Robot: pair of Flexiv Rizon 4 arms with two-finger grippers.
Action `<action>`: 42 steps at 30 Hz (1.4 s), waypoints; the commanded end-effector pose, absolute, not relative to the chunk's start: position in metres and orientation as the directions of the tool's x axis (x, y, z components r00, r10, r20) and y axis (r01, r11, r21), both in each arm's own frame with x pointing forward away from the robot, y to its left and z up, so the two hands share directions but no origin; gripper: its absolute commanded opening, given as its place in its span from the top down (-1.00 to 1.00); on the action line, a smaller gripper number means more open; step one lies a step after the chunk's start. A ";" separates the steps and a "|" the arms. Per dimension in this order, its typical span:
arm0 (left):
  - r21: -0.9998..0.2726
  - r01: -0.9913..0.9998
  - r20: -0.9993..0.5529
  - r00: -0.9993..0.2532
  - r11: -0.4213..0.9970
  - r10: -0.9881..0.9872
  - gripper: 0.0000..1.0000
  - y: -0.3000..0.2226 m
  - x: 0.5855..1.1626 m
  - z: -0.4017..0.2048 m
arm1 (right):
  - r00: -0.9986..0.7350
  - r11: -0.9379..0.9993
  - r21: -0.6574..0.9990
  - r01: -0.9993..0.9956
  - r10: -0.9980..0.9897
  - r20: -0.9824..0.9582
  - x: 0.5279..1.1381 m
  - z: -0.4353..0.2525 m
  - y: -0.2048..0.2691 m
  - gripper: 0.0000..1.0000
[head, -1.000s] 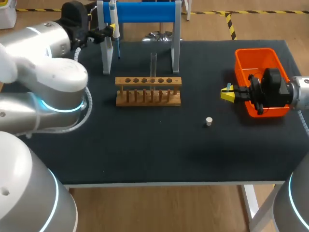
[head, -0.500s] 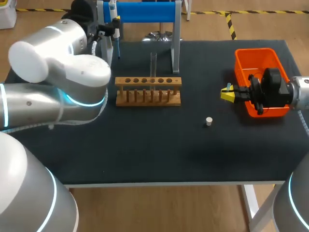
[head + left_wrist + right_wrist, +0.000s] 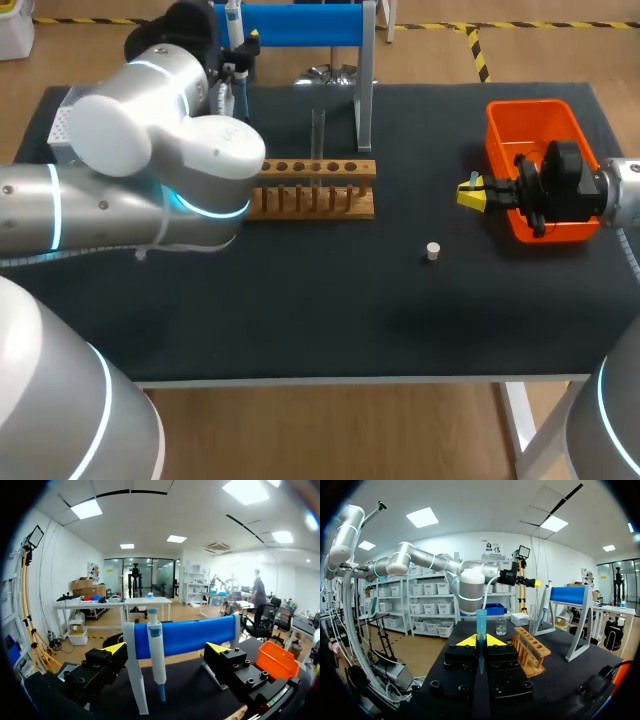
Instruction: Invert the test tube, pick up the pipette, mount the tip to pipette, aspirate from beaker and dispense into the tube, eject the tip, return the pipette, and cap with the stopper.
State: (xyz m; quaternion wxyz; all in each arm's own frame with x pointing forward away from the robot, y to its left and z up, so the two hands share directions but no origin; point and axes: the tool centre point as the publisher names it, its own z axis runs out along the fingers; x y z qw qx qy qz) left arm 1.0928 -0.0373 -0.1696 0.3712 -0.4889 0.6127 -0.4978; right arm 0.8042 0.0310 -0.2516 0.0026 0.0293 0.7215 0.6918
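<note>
Left arm repositioning at the pipette.
My left arm (image 3: 160,150) is swinging rightward across the table, its elbow now covering the left end of the wooden rack (image 3: 330,190); my left gripper (image 3: 166,649) is shifting right, closing in around the pipette (image 3: 155,652).

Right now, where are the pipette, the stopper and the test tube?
pipette (image 3: 156,652): left wrist view, on its white body.
stopper (image 3: 433,251): head view, on its top face.
test tube (image 3: 318,135): head view, mid-height on its glass wall.

right pincer (image 3: 480,640): clamped on blue tip (image 3: 481,620) | beaker (image 3: 501,626), rack (image 3: 532,652) ahead
</note>
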 end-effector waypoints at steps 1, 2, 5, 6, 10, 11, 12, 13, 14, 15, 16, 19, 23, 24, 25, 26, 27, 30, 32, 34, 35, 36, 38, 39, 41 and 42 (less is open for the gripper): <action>-0.973 -0.230 0.013 -0.179 0.029 -0.984 -1.00 -0.045 1.106 -0.174 | -0.998 0.042 0.998 0.038 0.048 0.036 0.803 -0.251 0.031 1.00; -0.973 -0.230 0.012 -0.178 0.029 -0.984 -1.00 -0.045 1.109 -0.174 | -0.998 0.042 0.998 0.038 0.048 0.036 0.803 -0.251 0.031 1.00; -0.970 -0.240 0.009 -0.177 0.034 -0.984 -1.00 -0.045 1.116 -0.175 | -0.998 0.042 0.998 0.038 0.048 0.036 0.803 -0.251 0.031 1.00; -0.970 -0.240 0.007 -0.179 0.037 -0.984 -1.00 -0.044 1.118 -0.175 | -0.998 0.042 0.998 0.038 0.048 0.036 0.803 -0.251 0.031 1.00; -0.967 -0.250 -0.008 -0.177 0.053 -0.984 -1.00 -0.043 1.125 -0.176 | -0.998 0.042 0.998 0.038 0.048 0.036 0.803 -0.251 0.031 1.00; -0.966 -0.252 -0.010 -0.177 0.055 -0.984 -0.94 -0.042 1.127 -0.177 | -0.998 0.042 0.998 0.038 0.048 0.036 0.803 -0.251 0.031 1.00; -0.966 -0.253 -0.011 -0.176 0.056 -0.984 -0.94 -0.042 1.127 -0.177 | -0.998 0.042 0.998 0.038 0.048 0.036 0.803 -0.251 0.031 1.00; -0.964 -0.258 -0.017 -0.175 0.062 -0.984 -0.83 -0.042 1.128 -0.177 | -0.998 0.042 0.998 0.038 0.048 0.036 0.803 -0.251 0.031 1.00; -0.963 -0.260 -0.019 -0.174 0.064 -0.985 -0.73 -0.042 1.129 -0.178 | -0.998 0.042 0.998 0.038 0.048 0.036 0.803 -0.251 0.031 1.00; -0.963 -0.261 -0.017 -0.174 0.063 -0.985 -0.74 -0.041 1.131 -0.178 | -0.998 0.042 0.998 0.038 0.048 0.036 0.803 -0.251 0.031 1.00; -0.962 -0.264 -0.018 -0.173 0.064 -0.985 -0.69 -0.041 1.132 -0.179 | -0.998 0.042 0.998 0.038 0.048 0.036 0.803 -0.251 0.031 1.00; -0.961 -0.270 -0.021 -0.171 0.067 -0.985 -0.50 -0.040 1.135 -0.181 | -0.998 0.042 0.998 0.038 0.048 0.036 0.803 -0.251 0.031 1.00; -0.960 -0.270 -0.024 -0.164 0.068 -0.986 -0.33 -0.040 1.139 -0.183 | -0.998 0.042 0.998 0.038 0.048 0.036 0.803 -0.251 0.031 1.00; -0.960 -0.270 -0.025 -0.160 0.068 -0.987 -0.29 -0.041 1.140 -0.184 | -0.998 0.042 0.998 0.038 0.048 0.036 0.803 -0.251 0.031 1.00; -0.961 -0.269 -0.026 -0.158 0.068 -0.987 -0.24 -0.041 1.141 -0.185 | -0.998 0.042 0.998 0.038 0.048 0.036 0.803 -0.251 0.031 1.00; -0.961 -0.269 -0.025 -0.157 0.067 -0.987 -0.17 -0.041 1.142 -0.185 | -0.998 0.042 0.998 0.038 0.048 0.036 0.803 -0.251 0.031 1.00; -0.962 -0.266 -0.022 -0.152 0.063 -0.988 -0.15 -0.042 1.143 -0.186 | -0.998 0.042 0.998 0.038 0.048 0.036 0.803 -0.251 0.031 1.00; -0.965 -0.258 -0.019 -0.145 0.056 -0.989 -0.12 -0.043 1.146 -0.189 | -0.998 0.042 0.998 0.038 0.048 0.036 0.803 -0.251 0.031 1.00; -0.966 -0.253 -0.020 -0.141 0.056 -0.990 -0.10 -0.042 1.147 -0.190 | -0.998 0.042 0.998 0.038 0.048 0.036 0.803 -0.251 0.031 1.00; -0.970 -0.239 -0.019 -0.136 0.051 -0.991 -0.15 -0.042 1.148 -0.191 | -0.998 0.042 0.998 0.038 0.048 0.036 0.803 -0.251 0.031 1.00; -0.970 -0.238 -0.018 -0.133 0.049 -0.991 -0.15 -0.043 1.149 -0.192 | -0.998 0.042 0.998 0.038 0.048 0.036 0.803 -0.251 0.031 1.00; -0.971 -0.236 -0.016 -0.130 0.047 -0.991 -0.14 -0.042 1.149 -0.192 | -0.998 0.042 0.998 0.038 0.048 0.036 0.803 -0.251 0.031 1.00; -0.972 -0.232 -0.015 -0.125 0.044 -0.992 -0.12 -0.042 1.150 -0.193 | -0.998 0.042 0.998 0.038 0.048 0.036 0.803 -0.251 0.031 1.00; -0.972 -0.230 -0.015 -0.125 0.044 -0.992 -0.11 -0.043 1.151 -0.194 | -0.998 0.042 0.998 0.038 0.048 0.036 0.803 -0.251 0.031 1.00; -0.974 -0.222 -0.013 -0.118 0.039 -0.993 -0.09 -0.043 1.152 -0.195 | -0.998 0.042 0.998 0.038 0.048 0.036 0.803 -0.251 0.031 1.00; -0.975 -0.217 -0.011 -0.117 0.036 -0.993 -0.07 -0.043 1.152 -0.196 | -0.998 0.042 0.998 0.038 0.048 0.036 0.803 -0.251 0.031 1.00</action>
